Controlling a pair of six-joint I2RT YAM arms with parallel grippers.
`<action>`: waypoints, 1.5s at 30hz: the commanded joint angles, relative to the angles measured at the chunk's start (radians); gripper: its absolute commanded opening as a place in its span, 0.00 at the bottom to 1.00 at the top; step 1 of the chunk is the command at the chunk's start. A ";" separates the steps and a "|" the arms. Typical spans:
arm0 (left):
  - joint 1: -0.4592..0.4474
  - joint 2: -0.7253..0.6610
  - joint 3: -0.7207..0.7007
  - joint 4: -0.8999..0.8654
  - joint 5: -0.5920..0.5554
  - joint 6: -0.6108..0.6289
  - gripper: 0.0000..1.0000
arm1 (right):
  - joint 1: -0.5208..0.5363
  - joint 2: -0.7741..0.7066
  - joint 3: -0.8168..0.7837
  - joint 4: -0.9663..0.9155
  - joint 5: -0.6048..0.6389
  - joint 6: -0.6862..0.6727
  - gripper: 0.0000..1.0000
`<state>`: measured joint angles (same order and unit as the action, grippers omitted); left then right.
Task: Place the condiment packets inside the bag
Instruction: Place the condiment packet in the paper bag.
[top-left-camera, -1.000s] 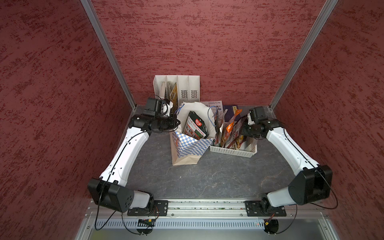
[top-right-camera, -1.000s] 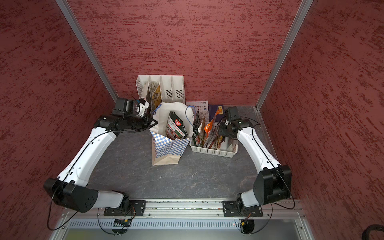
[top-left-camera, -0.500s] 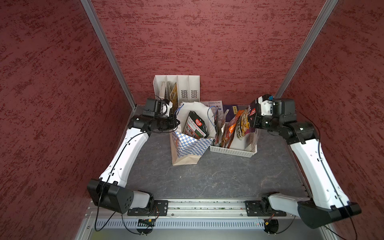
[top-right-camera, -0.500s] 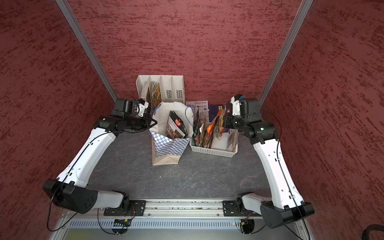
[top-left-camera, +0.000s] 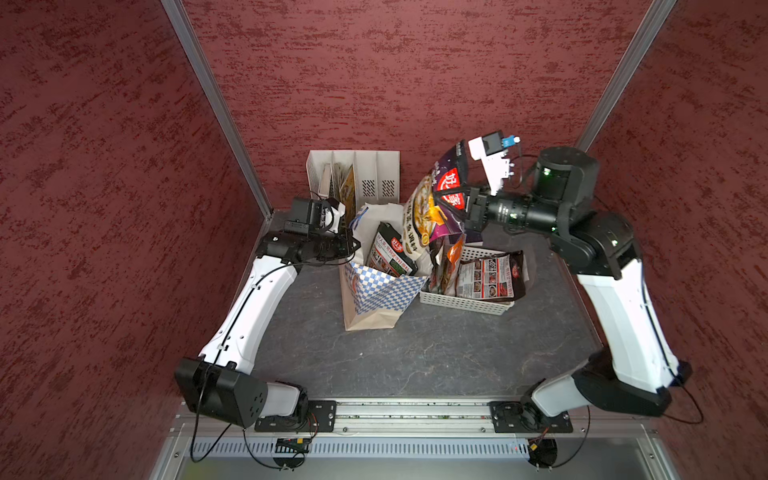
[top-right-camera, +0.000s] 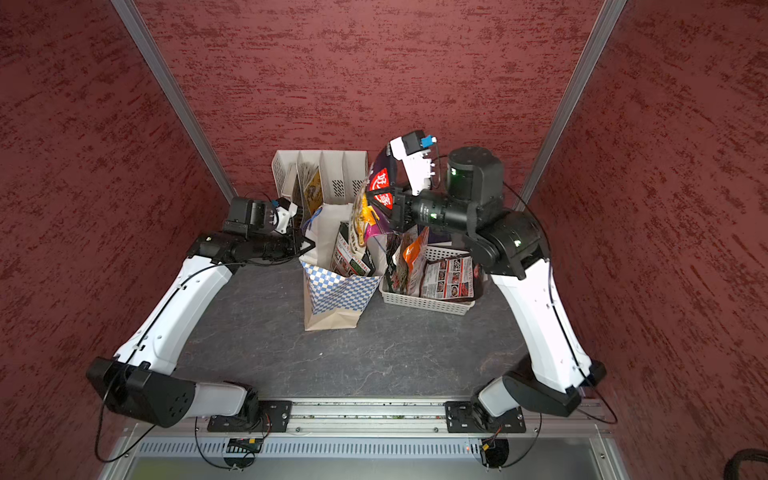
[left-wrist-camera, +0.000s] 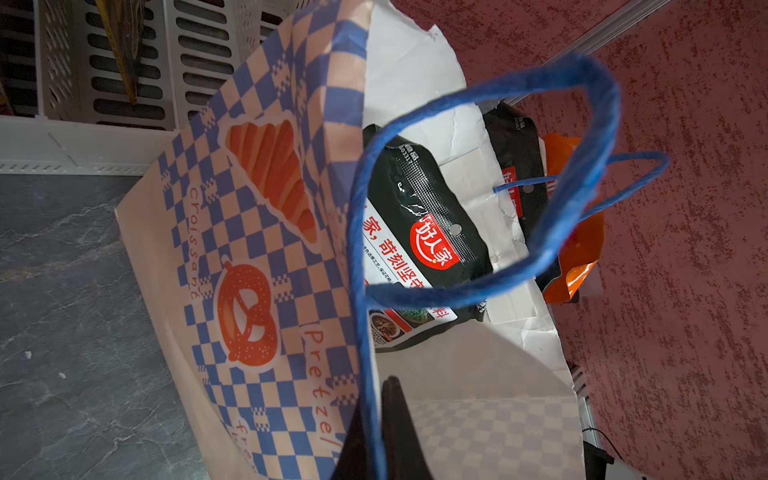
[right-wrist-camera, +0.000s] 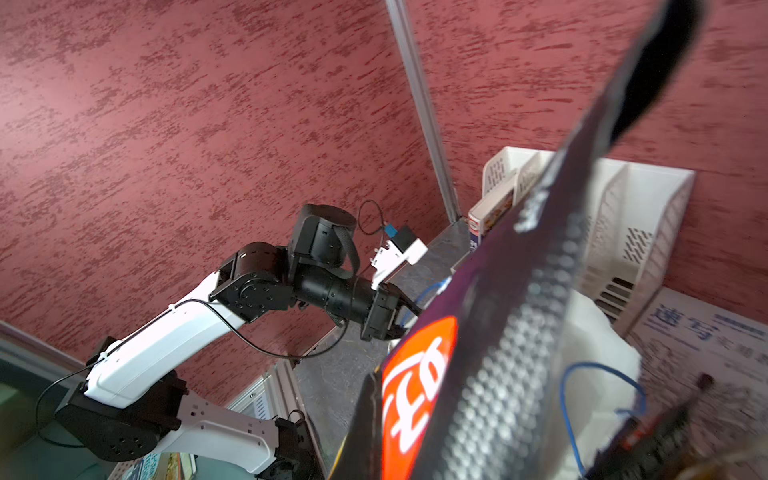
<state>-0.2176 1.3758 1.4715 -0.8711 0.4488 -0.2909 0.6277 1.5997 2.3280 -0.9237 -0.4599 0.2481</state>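
The blue-and-white checkered bag (top-left-camera: 382, 286) (top-right-camera: 340, 291) (left-wrist-camera: 257, 249) stands open mid-table. A black condiment packet (top-left-camera: 390, 253) (top-right-camera: 349, 253) (left-wrist-camera: 419, 232) leans inside it. My left gripper (top-left-camera: 351, 245) (top-right-camera: 309, 245) (left-wrist-camera: 374, 419) is shut on the bag's blue cord handle at the rim. My right gripper (top-left-camera: 463, 203) (top-right-camera: 388, 203) (right-wrist-camera: 374, 436) is shut on a purple-and-cream packet (top-left-camera: 440, 199) (top-right-camera: 376, 195) (right-wrist-camera: 478, 374), which hangs in the air over the bag's right rim. More packets, an orange one (top-left-camera: 455, 253) and a dark red one (top-left-camera: 490, 276), stay in the basket.
The white perforated basket (top-left-camera: 465, 301) (top-right-camera: 424, 301) stands against the bag's right side. A white slotted file holder (top-left-camera: 365, 178) (top-right-camera: 332, 174) with booklets stands behind the bag at the back wall. Red walls close in on three sides.
My right arm has risen out of the basket with the purple-and-cream packet and carried it up and left toward the bag. The left arm and the bag have not moved.
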 joint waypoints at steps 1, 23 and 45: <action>0.006 -0.019 -0.002 0.047 0.023 0.021 0.00 | 0.033 0.099 0.092 0.044 0.020 -0.045 0.00; 0.017 -0.018 -0.008 0.054 0.031 0.027 0.00 | 0.038 0.356 -0.052 -0.036 0.020 -0.099 0.00; 0.017 -0.012 -0.010 0.055 0.033 0.026 0.00 | 0.042 0.215 -0.275 0.105 0.276 0.042 0.45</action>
<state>-0.2047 1.3758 1.4593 -0.8642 0.4660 -0.2897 0.6659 1.9232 2.0724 -0.8768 -0.2569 0.2794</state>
